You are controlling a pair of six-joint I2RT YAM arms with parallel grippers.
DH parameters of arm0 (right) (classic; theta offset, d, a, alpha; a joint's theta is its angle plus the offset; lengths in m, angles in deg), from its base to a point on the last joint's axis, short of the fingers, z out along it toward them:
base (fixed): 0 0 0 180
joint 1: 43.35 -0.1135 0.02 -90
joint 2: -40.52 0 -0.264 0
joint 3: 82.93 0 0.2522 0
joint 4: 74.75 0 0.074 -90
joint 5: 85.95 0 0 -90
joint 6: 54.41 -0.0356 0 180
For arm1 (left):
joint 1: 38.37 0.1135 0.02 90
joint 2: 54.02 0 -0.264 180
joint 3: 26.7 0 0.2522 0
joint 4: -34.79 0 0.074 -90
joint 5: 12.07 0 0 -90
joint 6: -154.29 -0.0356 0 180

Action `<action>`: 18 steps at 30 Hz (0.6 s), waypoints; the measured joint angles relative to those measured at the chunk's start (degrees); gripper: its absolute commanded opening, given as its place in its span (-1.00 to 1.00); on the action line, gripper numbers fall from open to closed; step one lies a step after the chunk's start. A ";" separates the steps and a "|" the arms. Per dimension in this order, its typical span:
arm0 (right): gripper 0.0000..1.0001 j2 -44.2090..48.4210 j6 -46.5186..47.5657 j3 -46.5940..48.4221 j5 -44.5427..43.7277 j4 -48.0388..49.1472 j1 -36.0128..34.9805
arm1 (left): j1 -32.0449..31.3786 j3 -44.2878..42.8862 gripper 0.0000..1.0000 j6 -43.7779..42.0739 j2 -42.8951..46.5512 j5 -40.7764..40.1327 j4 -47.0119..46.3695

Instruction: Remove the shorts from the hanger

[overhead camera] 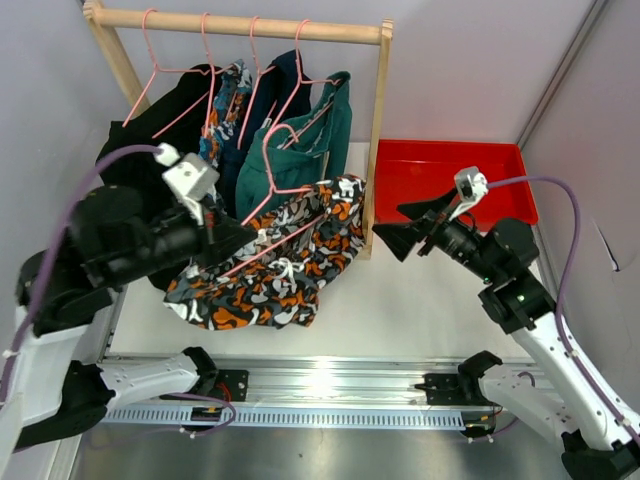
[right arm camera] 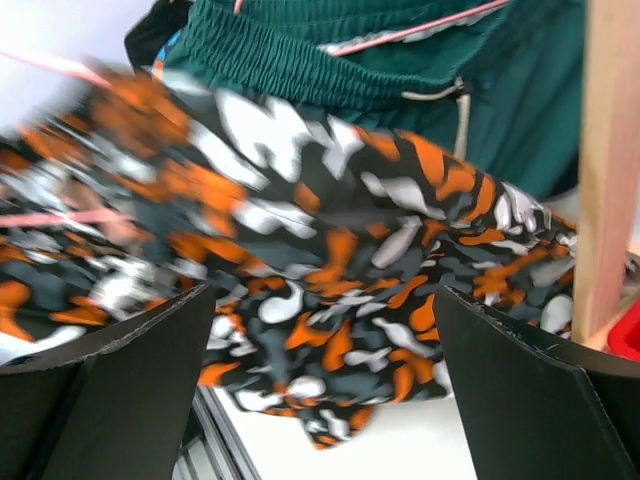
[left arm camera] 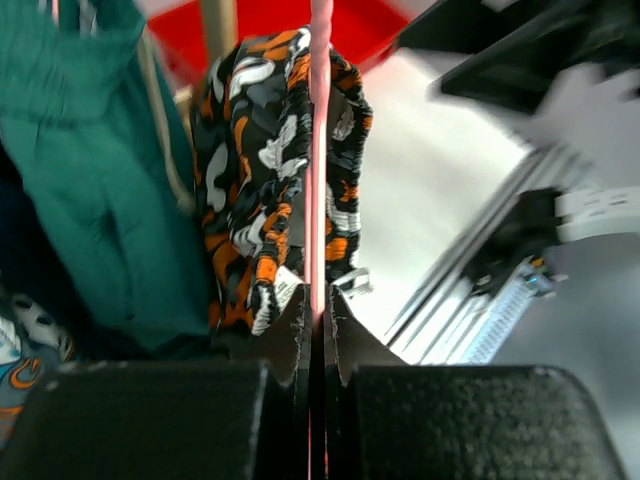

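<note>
Left wrist view: left gripper (left arm camera: 322, 310) jaws pinched tight on the pink hanger (left arm camera: 320, 150) wire, black-orange-white patterned shorts (overhead camera: 270, 270) draped over it. Hanger hook is off the wooden rail (overhead camera: 240, 22), shorts bunched low in front of the teal shorts (overhead camera: 320, 140). Right gripper (overhead camera: 403, 225) jaws wide apart, just beside the patterned pair, holding nothing

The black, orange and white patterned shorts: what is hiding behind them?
Behind the black-orange-white patterned fabric shorts hang plain teal green fabric shorts beside a light wooden rack post. Their lower part is covered, so it cannot be seen.
</note>
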 measured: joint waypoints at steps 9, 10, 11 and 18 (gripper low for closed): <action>0.99 -5.75 1.92 0.37 -1.55 2.12 -4.92 | -0.04 -10.25 -1.00 1.53 -0.52 5.42 0.70; 0.99 -6.01 2.16 0.20 -2.03 2.58 -5.57 | -0.04 -10.23 -1.00 1.81 -0.59 5.73 0.90; 0.99 -6.25 2.40 0.04 -2.49 3.21 -6.19 | -0.04 -10.23 -1.00 1.92 -0.72 6.08 1.09; 0.38 -10.25 3.76 -0.24 -4.79 8.07 -8.13 | -0.04 -10.21 -1.00 2.47 -1.22 9.03 1.79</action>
